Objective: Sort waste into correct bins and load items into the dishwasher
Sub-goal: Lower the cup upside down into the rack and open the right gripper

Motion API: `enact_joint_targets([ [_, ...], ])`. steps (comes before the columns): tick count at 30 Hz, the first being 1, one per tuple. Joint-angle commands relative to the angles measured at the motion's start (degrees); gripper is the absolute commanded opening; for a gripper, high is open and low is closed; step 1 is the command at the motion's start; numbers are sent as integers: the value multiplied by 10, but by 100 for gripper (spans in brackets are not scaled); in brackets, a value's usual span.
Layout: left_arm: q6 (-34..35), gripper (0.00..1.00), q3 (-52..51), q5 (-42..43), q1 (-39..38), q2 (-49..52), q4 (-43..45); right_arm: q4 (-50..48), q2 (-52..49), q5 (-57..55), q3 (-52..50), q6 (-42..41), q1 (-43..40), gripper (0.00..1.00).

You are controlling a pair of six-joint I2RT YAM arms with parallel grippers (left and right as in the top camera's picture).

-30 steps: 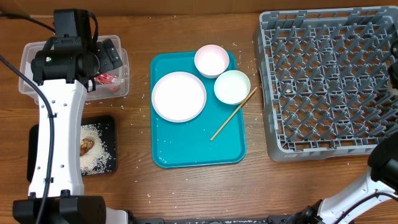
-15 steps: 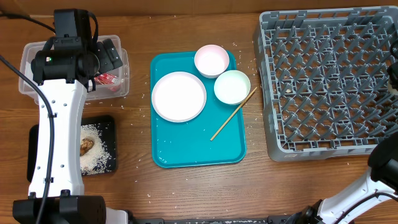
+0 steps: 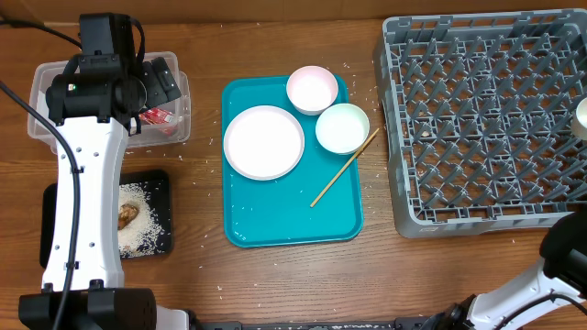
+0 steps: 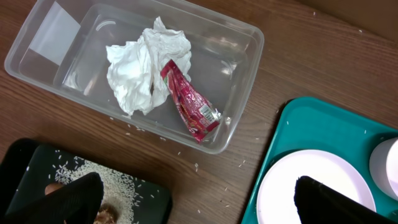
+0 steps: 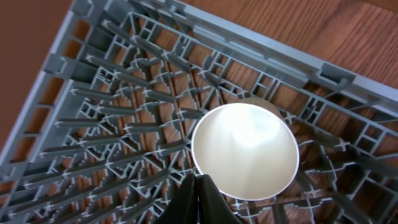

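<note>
My right gripper [image 5: 199, 180] is shut and empty, and the white cup [image 5: 244, 151] rests in the grey dish rack [image 5: 112, 93]. In the overhead view the cup [image 3: 581, 117] shows at the rack's [image 3: 477, 119] right edge. My left gripper [image 4: 199, 205] is open and empty above the clear tub [image 4: 242, 37], which holds the white napkin [image 4: 140, 68] and the red wrapper [image 4: 189, 106]. The brown lump [image 3: 127, 214] lies on rice in the black tray [image 3: 156, 183]. The white plate [image 3: 264, 141], pink bowl [image 3: 312, 89] and green bowl [image 3: 342, 127] sit on the teal tray [image 3: 293, 220]. No orange food stick is in view.
A thin tan stick [image 3: 344, 168] lies across the teal tray's right edge. Rice grains are scattered on the wooden table. My left arm [image 3: 87, 183] stretches over the black tray. My right arm's base [image 3: 569, 247] is at the lower right.
The white cup has come into the overhead view at the rack's right edge. The left arm has not moved.
</note>
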State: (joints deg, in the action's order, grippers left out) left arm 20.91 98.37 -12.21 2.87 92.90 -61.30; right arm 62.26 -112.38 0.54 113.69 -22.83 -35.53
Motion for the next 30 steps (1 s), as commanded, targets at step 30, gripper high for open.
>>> enact_joint_targets([
  [30, 5, 100, 8, 2, 1, -3, 0, 163, -54, 0, -32, 6, 61, 4],
])
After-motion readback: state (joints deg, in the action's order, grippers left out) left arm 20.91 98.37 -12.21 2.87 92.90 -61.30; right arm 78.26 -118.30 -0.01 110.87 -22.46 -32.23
